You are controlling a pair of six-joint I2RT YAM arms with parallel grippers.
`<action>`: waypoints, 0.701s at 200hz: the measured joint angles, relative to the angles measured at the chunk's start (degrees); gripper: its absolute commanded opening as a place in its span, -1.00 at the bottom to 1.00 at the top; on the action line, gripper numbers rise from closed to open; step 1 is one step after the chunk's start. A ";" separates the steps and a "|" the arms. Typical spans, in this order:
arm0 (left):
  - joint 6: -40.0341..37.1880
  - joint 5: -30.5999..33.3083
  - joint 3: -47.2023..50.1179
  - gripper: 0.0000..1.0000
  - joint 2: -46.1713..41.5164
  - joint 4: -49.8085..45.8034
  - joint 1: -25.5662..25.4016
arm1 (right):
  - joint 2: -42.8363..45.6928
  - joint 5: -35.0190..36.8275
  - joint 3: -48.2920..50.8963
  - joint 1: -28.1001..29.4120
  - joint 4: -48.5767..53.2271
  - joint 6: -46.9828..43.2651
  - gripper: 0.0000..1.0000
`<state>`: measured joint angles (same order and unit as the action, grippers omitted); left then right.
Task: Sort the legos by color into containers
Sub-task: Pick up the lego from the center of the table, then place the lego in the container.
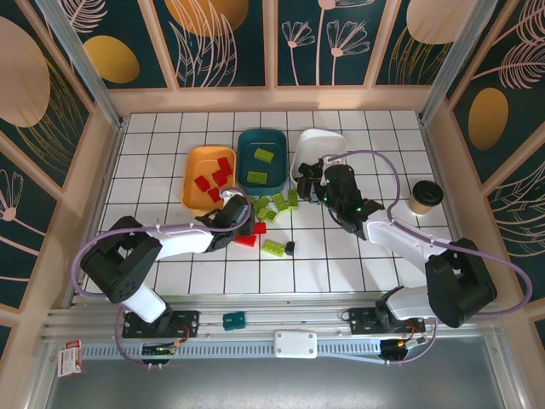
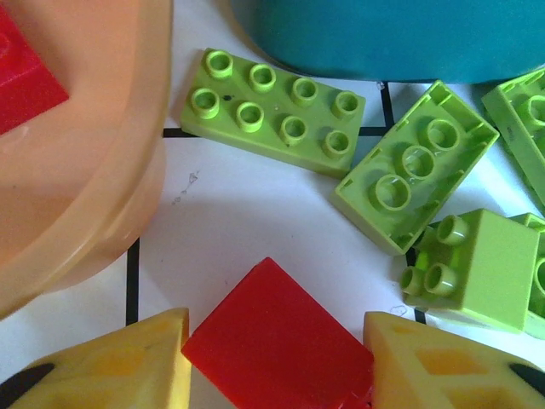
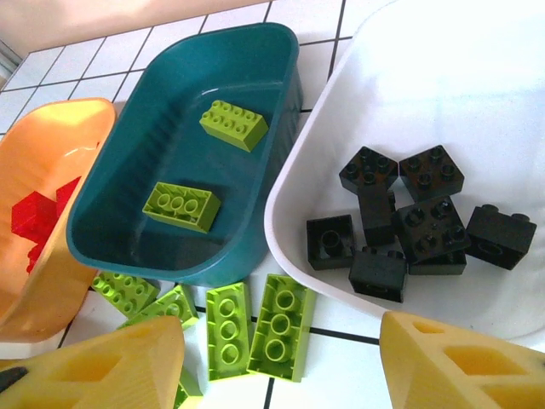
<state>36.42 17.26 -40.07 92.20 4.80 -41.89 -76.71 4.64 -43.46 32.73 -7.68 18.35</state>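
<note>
A red brick (image 2: 277, 345) is seen between the fingers of the left gripper (image 2: 274, 328). Both fingers appear to be laid against it, so the brick is judged to be gripped. How firmly cannot be told. The jaws are drawn in only as far as the brick's width.

The brick is placed low over the table (image 2: 247, 221), in front of the teal tray (image 2: 383, 43) and off its near left corner. It is set cornerwise to the fingers, with one corner pointed toward the teal tray, so its long axis is skewed to the line of the grip. The orange tray (image 2: 85, 196), where red pieces are already kept, stands just left of the teal tray and just beside the brick. The left arm is clearly the nearer one. A short lift and a carry leftward over the orange rim is judged to be the step called for. A skewed hold could let the brick twist.

The left arm is stretched low and forward, and its wrist is turned down in front of the teal tray. The right gripper (image 3: 281, 332) is held about half open with nothing in it. It is poised above the near left edge of the white tray (image 3: 289, 204) with its black bricks (image 3: 409, 213).
</note>
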 measured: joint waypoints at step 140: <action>-0.22 -3.06 -6.10 -0.20 -17.07 -4.37 12.24 | 1.86 0.44 2.27 0.79 -0.52 1.53 0.26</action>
<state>36.21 14.20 -46.17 75.13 0.43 -29.65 -74.85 5.08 -41.19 33.52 -8.21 19.88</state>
